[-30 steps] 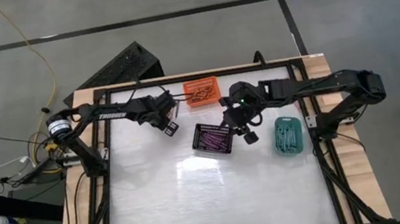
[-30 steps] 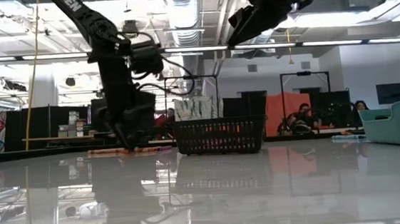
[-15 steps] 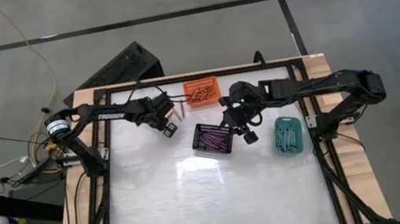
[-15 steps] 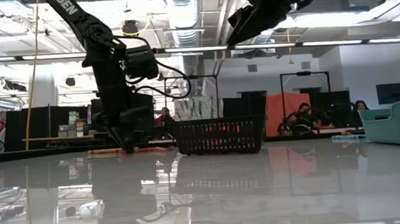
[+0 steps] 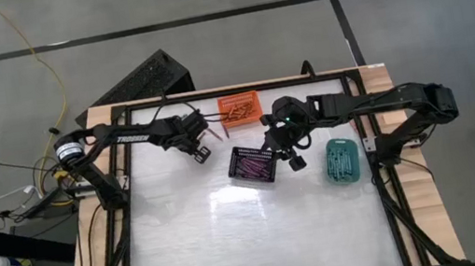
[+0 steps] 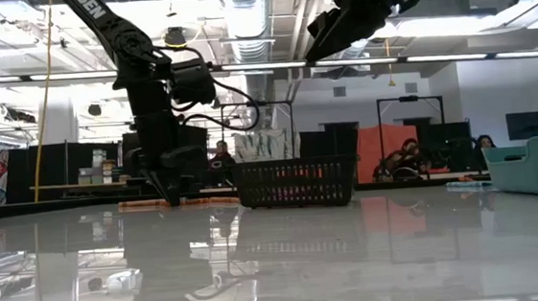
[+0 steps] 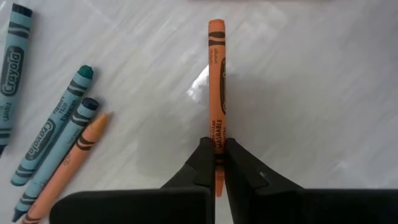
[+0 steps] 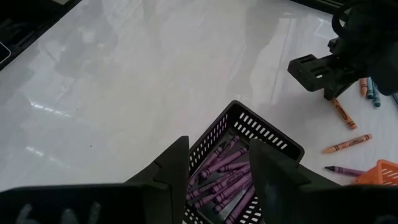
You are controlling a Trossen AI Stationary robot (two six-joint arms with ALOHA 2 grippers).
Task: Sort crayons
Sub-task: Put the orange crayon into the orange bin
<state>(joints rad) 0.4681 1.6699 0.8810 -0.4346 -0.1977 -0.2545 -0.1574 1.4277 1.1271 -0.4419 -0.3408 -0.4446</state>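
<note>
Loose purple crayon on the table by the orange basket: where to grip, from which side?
Grip the purple crayon mid-shaft from straight above, jaws across its width: it lies flat and apart. Keep off the orange basket near its blunt end.

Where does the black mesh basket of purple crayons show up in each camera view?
High view: black mesh basket at the table's middle, below the right gripper.
Low view: basket at centre, standing on the table.
Left wrist view: not in it.
Right wrist view: basket between the gripper's own fingers.
Shared landmark: the right gripper above it.
</note>
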